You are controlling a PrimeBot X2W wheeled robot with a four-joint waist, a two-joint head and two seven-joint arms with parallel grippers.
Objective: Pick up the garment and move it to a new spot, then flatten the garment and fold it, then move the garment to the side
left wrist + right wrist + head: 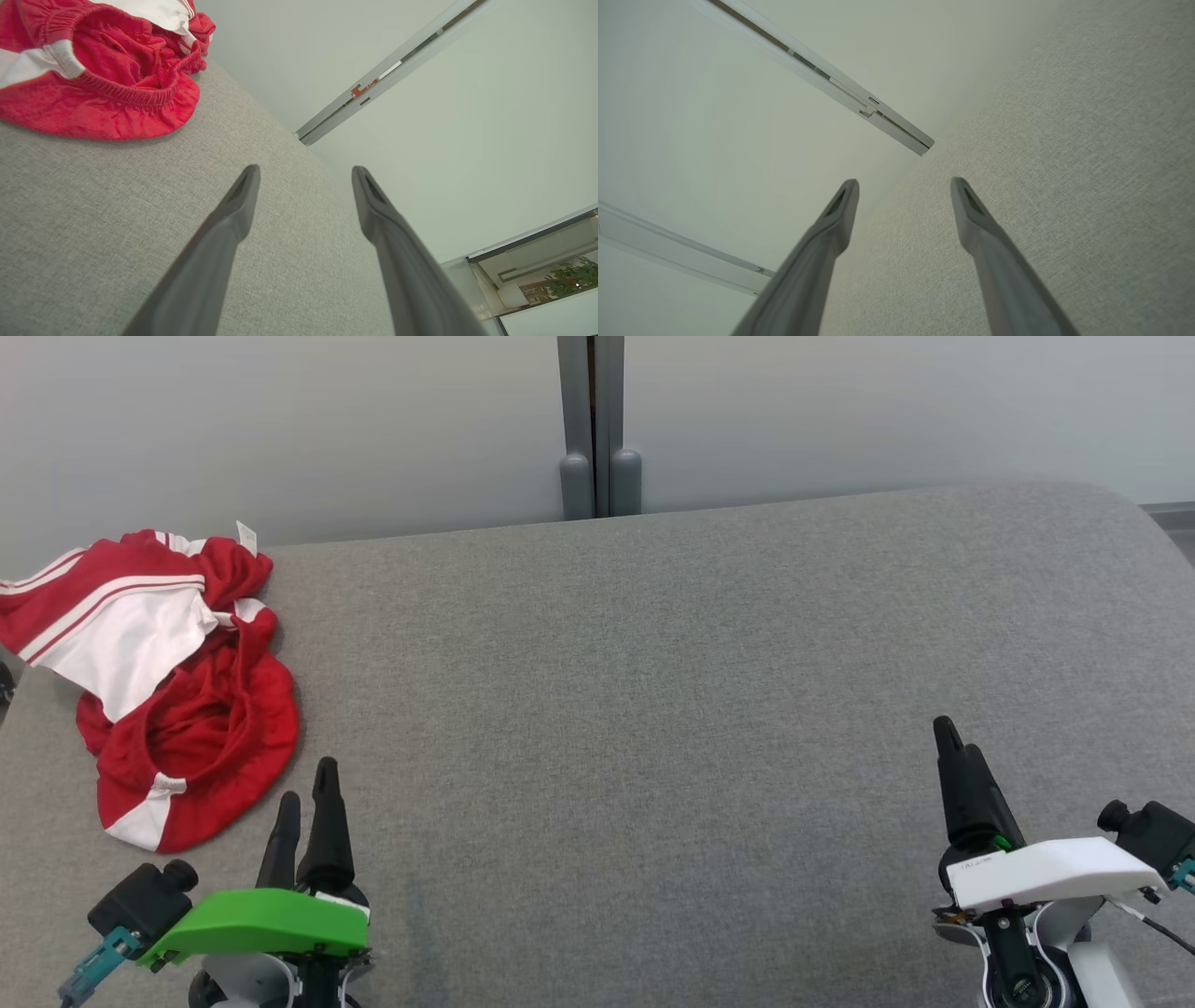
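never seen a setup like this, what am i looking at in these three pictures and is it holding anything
This is a robot with two arms. The head view looks down from its head onto a grey fabric surface. The dark prongs at lower left, above the green cover, are its left gripper; those at lower right, above the white cover, are its right gripper. The two wrist views look along each gripper's own pair of fingers. A crumpled red and white garment lies on the surface's left side, just ahead of the left gripper. Both grippers are open and hold nothing.
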